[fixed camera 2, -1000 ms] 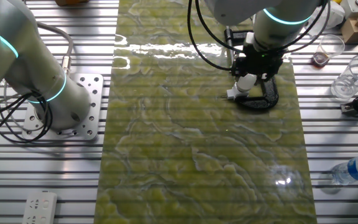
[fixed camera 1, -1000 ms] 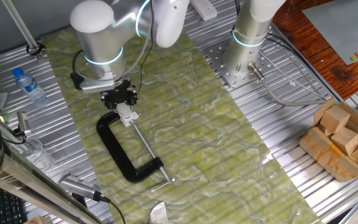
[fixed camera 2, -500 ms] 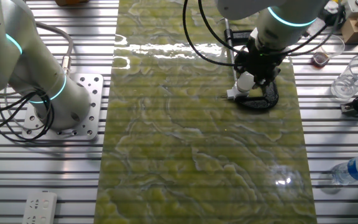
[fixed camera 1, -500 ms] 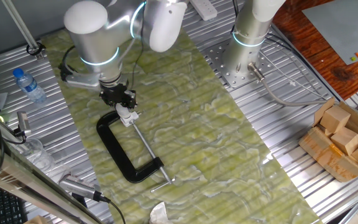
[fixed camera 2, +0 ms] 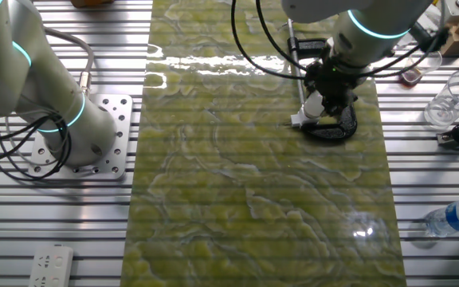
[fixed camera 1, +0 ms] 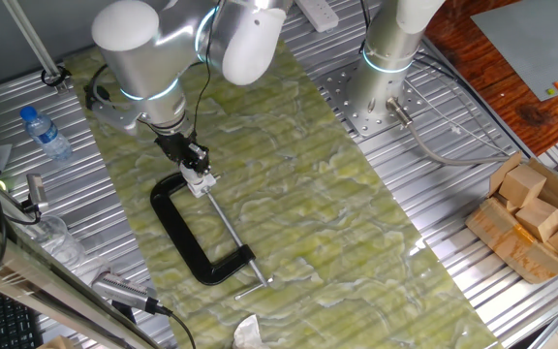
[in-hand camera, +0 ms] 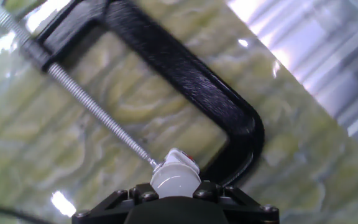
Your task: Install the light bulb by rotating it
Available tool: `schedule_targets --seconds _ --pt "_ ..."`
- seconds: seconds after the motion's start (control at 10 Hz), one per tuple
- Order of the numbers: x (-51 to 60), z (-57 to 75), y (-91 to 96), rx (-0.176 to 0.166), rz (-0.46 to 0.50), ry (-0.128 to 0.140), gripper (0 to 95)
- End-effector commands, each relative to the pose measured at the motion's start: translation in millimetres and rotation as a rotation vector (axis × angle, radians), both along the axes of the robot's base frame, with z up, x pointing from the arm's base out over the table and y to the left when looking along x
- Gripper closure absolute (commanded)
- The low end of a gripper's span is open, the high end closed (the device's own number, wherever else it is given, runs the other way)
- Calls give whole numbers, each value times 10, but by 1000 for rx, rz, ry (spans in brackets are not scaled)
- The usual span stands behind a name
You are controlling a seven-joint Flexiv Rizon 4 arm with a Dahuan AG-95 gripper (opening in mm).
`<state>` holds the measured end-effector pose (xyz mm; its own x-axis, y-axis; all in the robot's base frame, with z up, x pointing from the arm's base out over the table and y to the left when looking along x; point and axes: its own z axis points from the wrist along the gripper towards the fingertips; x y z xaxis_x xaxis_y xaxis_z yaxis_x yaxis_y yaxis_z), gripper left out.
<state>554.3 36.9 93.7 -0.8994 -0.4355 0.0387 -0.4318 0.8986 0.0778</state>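
The gripper (fixed camera 2: 322, 96) pinches the bulb (fixed camera 2: 315, 104) from above, at the closed end of the black clamp (fixed camera 1: 184, 233) on the green mat (fixed camera 1: 289, 213). Only the hand view shows the bulb (in-hand camera: 174, 176) at the bottom centre, against the tip of the clamp's screw (in-hand camera: 98, 112). In one fixed view the bulb is mostly hidden under the gripper (fixed camera 1: 195, 166), upper left.
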Motion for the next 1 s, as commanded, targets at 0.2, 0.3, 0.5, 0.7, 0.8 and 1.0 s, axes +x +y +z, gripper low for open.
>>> schedule_targets --seconds 0.2,0.3,0.5,0.7,0.8,1.0 --pt "-10 5 3 -17 -243 17 950" --pt "-10 5 3 -20 -239 17 950" --pt "-10 5 2 -28 -162 8 760" --pt "-10 5 2 -44 -1 -24 380" --pt "-10 5 2 -43 38 -33 190" --pt "-10 5 2 -42 87 -38 190"
